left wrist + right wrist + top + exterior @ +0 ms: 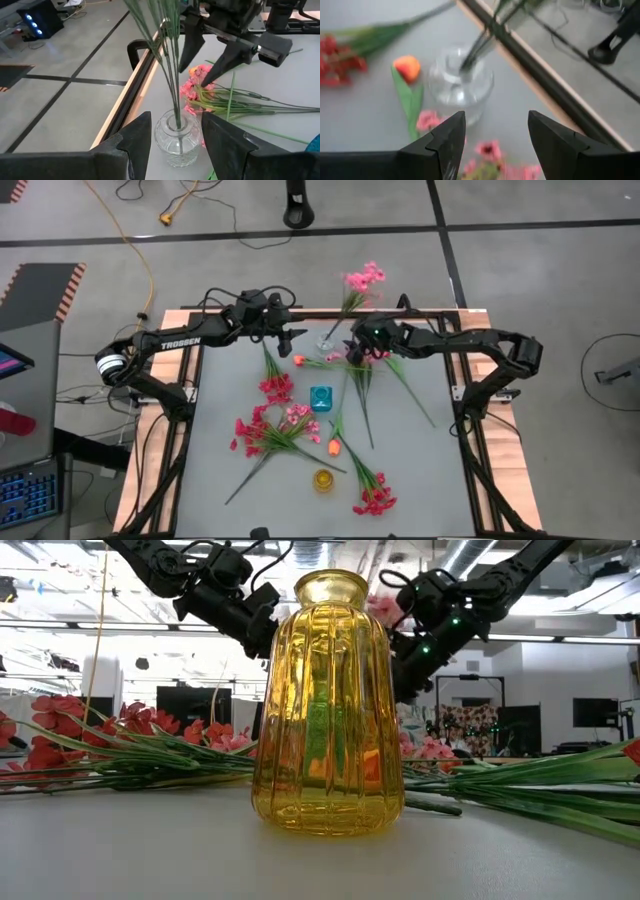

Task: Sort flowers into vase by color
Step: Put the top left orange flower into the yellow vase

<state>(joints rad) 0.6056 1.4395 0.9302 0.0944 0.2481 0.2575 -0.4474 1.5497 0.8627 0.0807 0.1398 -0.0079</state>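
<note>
A clear glass vase (327, 340) stands near the table's far edge. In it is a pink flower spray (364, 277), whose stems (170, 75) stick into its neck and lean out over the far edge. My left gripper (175, 120) is open, just to the vase's left and short of it. My right gripper (496, 117) is open to the right of the vase (460, 82), above light-pink blossoms (196, 85) lying on the table. Red and pink sprays (268, 430) and orange buds (333, 447) lie spread over the table.
A blue vase (320, 398) stands mid-table and a yellow vase (323, 479) near the front edge, filling the low view (327, 705). Long green stems (410, 392) lie to the right of the blue vase. The table's wooden frame (180, 380) runs along both sides.
</note>
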